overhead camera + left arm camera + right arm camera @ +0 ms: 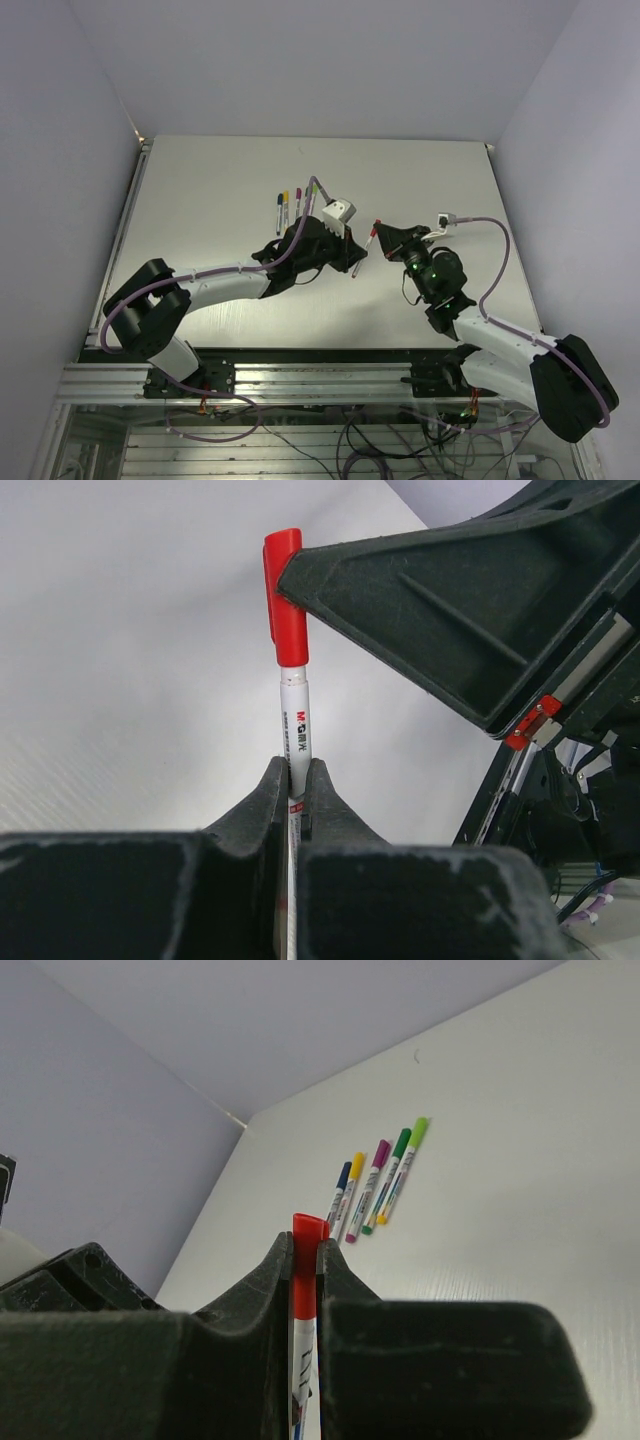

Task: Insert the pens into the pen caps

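A red pen [296, 720] with a white barrel is held in the air between my two grippers above the table's middle. My left gripper [297, 777] is shut on its barrel; in the top view it [352, 262] sits at the pen's middle. The red pen cap [287, 610] sits over the pen's tip. My right gripper [305, 1252] is shut on that cap [306, 1260], with the barrel [302, 1380] running down between its fingers. In the top view the right gripper [379, 234] faces the left one with a small gap between their tips.
A row of several pens with coloured caps on (blue, yellow, magenta, green) [295, 203] lies side by side on the white table [200, 200] behind the left gripper; it also shows in the right wrist view [378, 1180]. Walls close in the table's far side and both sides.
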Robot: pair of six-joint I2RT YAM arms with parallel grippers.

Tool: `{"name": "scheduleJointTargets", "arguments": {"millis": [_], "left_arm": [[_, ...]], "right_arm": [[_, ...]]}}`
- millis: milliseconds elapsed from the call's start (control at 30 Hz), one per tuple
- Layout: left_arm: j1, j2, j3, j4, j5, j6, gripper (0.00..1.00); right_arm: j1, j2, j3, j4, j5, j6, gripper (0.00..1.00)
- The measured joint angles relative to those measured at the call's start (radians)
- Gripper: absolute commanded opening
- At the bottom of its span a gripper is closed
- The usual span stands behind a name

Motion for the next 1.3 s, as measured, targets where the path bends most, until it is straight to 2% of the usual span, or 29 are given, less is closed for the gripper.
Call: {"name": "scheduleJointTargets", "arguments": {"millis": [600, 1300], "left_arm": [[0.042, -0.011, -0.024, 0.035, -0.004, -0.04, 0.07], [0.08, -0.011, -0.019, -0.034, -0.014, -0.011, 0.07]], "right_arm": [[0.006, 0.069, 0.057, -0.006, -0.081, -0.084, 0.0], [0.088, 0.193, 0.146, -0.061, -0.007, -0.14, 0.0]]}}
